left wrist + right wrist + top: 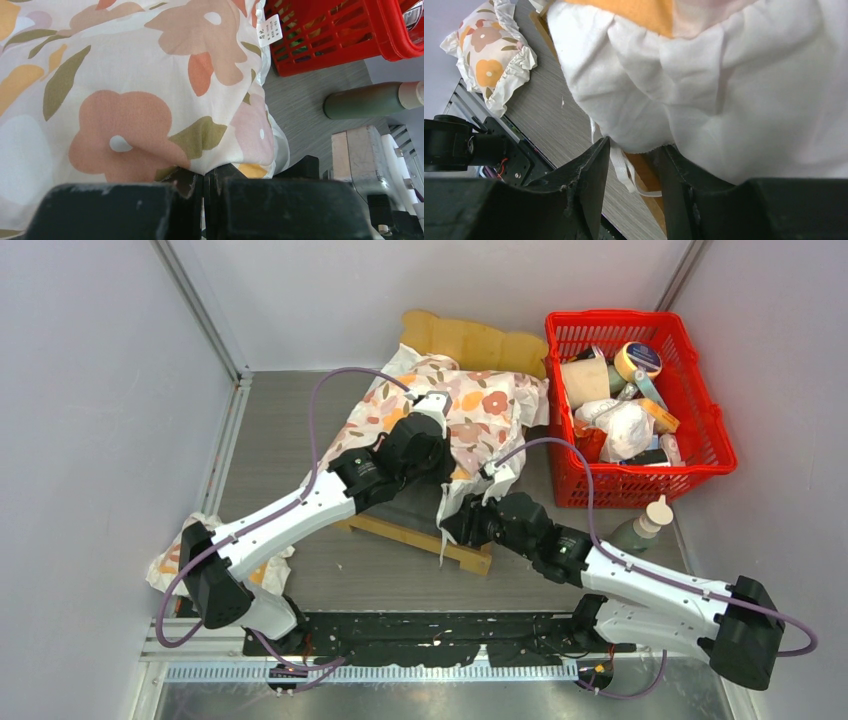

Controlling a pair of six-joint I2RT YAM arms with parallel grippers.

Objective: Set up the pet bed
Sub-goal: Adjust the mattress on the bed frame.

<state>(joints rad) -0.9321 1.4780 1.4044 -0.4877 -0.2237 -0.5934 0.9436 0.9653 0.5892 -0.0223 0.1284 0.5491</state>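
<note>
The pet bed, with its light-wood scalloped headboard [470, 340] and foot rail [410, 533], stands mid-table. A floral-print cushion [480, 410] lies over it and hides part of the sleeping surface. My left gripper [433, 412] is at the cushion's near edge, shut on a pinch of its fabric [210, 172]. My right gripper [466, 512] is at the cushion's near edge, by the foot rail. Its jaws stand apart [634, 152]. The cushion's white underside [704, 90] bulges down to the tips, and a white tie strap [624, 167] hangs between them over the wooden rail [649, 172].
A red plastic basket [700, 455] full of several items stands right of the bed, also in the left wrist view [345, 50]. A dark green bottle [640, 527] stands in front of it. A small floral pillow [172, 558] sits near the left arm's base.
</note>
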